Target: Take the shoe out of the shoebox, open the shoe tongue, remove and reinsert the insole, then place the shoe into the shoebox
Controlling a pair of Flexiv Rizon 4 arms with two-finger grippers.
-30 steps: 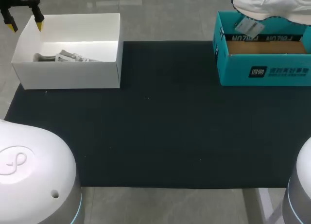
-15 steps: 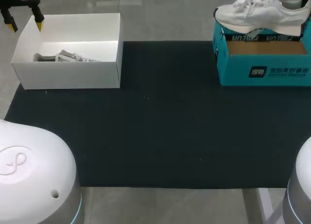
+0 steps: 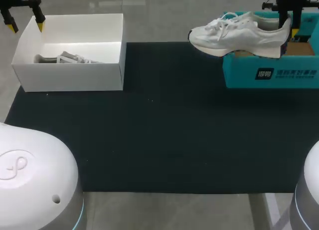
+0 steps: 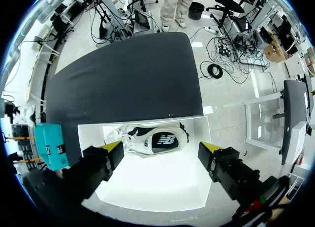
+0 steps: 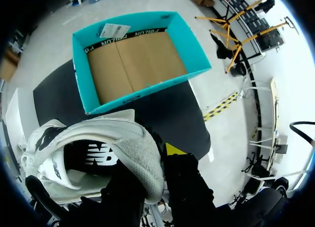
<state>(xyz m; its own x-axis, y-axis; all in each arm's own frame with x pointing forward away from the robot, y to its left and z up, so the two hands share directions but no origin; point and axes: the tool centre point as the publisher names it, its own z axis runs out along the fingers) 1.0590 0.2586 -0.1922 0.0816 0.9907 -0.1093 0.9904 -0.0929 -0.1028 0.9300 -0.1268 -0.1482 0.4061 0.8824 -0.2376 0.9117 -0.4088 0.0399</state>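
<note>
A white sneaker hangs in the air, toe pointing left over the black mat. My right gripper is shut on its heel, above the teal shoebox. In the right wrist view the sneaker is pinched at the heel collar by my right gripper; beyond it the teal shoebox holds only a paper tag. My left gripper stands open above the far left corner of a white box. My left gripper looks down on a second sneaker in that white box.
The white box stands at the mat's back left, the teal shoebox at its back right. The mat's middle and front lie bare. The rounded white bases of my arms fill the near corners.
My right arm has carried the sneaker leftward from above the teal box until its toe hangs over the mat; the gripper came into the head view. The left arm has not moved.
</note>
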